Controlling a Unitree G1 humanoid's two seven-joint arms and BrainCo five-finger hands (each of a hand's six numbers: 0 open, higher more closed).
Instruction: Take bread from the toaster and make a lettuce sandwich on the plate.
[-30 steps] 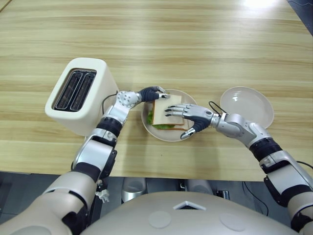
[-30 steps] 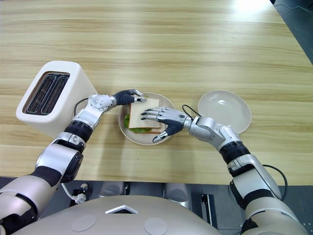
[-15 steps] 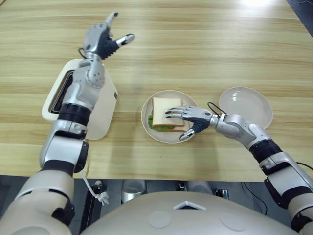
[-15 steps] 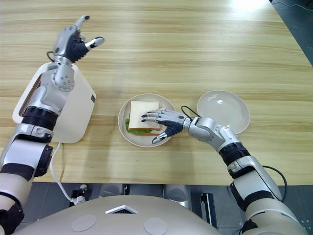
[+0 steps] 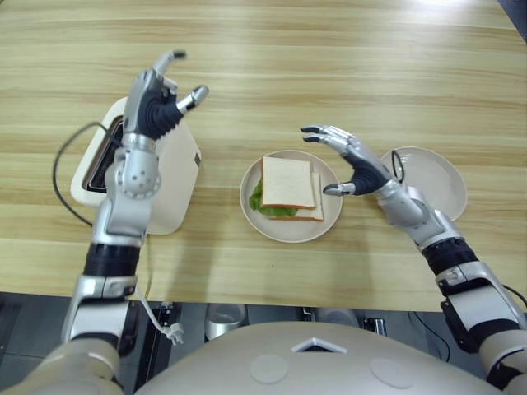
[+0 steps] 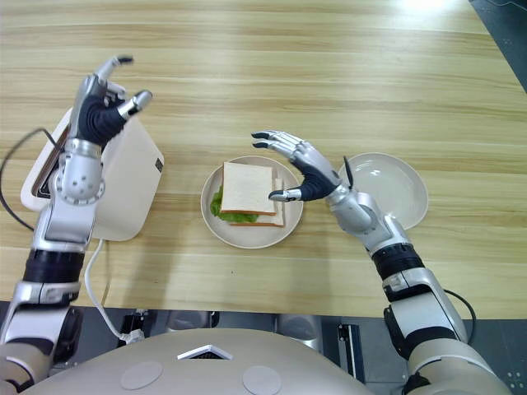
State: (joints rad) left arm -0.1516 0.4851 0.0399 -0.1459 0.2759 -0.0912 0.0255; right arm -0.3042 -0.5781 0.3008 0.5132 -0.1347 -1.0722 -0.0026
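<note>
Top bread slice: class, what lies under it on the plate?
Green lettuce pokes out at its left and lower edges, and a second slice shows along its right side. The top slice covers the middle, so how far the lettuce spreads cannot be seen.

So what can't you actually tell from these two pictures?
- Toaster slots: in both eye views the left arm largely covers them, so whether any bread is inside is unknown.
- Lettuce: in both views the top bread slice hides most of it.
- Empty plate: the right arm covers its left rim.
</note>
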